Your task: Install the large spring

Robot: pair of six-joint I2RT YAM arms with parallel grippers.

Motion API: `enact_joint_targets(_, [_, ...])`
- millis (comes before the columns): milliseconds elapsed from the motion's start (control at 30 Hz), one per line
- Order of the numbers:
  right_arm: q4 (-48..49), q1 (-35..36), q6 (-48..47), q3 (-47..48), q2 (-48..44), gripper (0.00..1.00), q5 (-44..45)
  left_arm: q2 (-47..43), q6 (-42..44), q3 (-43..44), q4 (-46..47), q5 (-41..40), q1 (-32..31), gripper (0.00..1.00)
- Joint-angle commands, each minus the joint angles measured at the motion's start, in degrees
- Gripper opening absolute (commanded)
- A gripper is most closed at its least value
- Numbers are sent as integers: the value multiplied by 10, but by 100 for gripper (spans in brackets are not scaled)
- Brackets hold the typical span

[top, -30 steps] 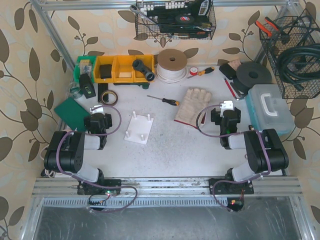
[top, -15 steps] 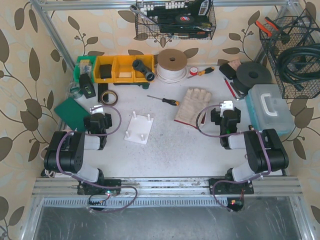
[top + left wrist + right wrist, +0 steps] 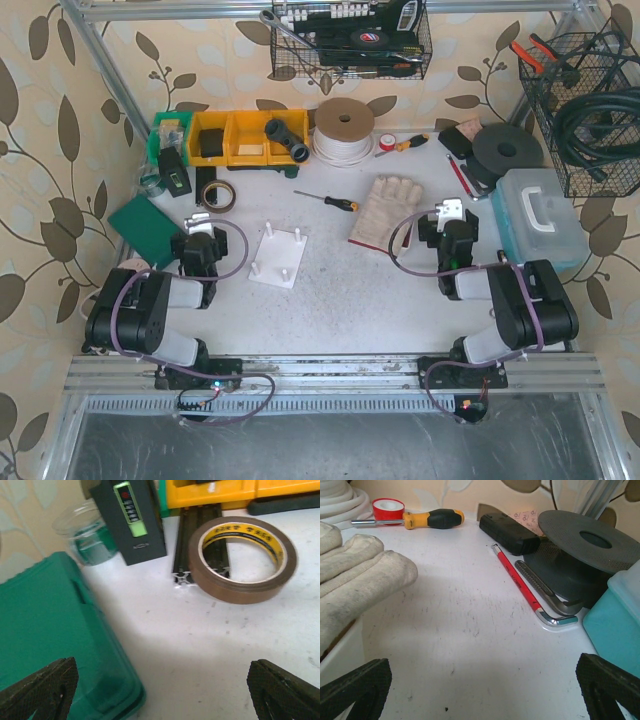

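The large spring does not show in any view. A white base plate (image 3: 278,252) with upright pegs lies on the table between the arms. Left of it, my left gripper (image 3: 200,222) hangs low over the table and stands open. In the left wrist view that left gripper (image 3: 165,690) has bare table between its fingertips (image 3: 45,687). Right of the plate, beside a work glove (image 3: 390,210), my right gripper (image 3: 452,212) is open too. The right wrist view shows the right gripper (image 3: 485,690) over bare table with nothing in it.
A green case (image 3: 45,630), a brown tape roll (image 3: 243,557), a black meter (image 3: 131,520) and a rail (image 3: 197,535) lie ahead of the left gripper. Ahead of the right gripper are a red hex key (image 3: 517,582), a black disc (image 3: 587,537) and a teal box (image 3: 615,615).
The left arm has shifted slightly to the right and back. The right gripper has edged a little to the left. Both grippers stay open.
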Motion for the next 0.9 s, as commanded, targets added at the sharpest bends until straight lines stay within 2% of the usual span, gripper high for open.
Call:
enact_joint_targets(0, [23, 6, -4, -16, -18, 100, 8, -45, 7, 9, 20, -71, -6, 94])
enact_joint_targets(100, [6, 10, -4, -17, -38, 100, 19, -68, -10, 37, -64, -137, -13, 94])
enact_joint_targets(167, [-31, 15, -9, -5, -63, 100, 20, -82, -8, 61, -140, -130, -18, 95])
enact_joint_targets(267, [-83, 17, -9, 9, -87, 100, 18, -93, -56, 135, -326, -133, -19, 94])
enact_joint_targets(533, [-201, 18, 18, 31, -234, 100, 1, -138, -186, 257, -551, -124, -19, 95])
enact_joint_targets(633, [-331, 18, 50, 80, -290, 100, -3, -137, -280, 319, -684, -171, -19, 95])
enact_joint_targets(700, [-427, 17, 90, 123, -314, 100, 11, -137, -335, 366, -785, -170, -19, 95])
enact_joint_targets(867, [-733, -12, 288, 253, -298, 100, 128, -151, -299, 434, -891, -52, -19, 95])
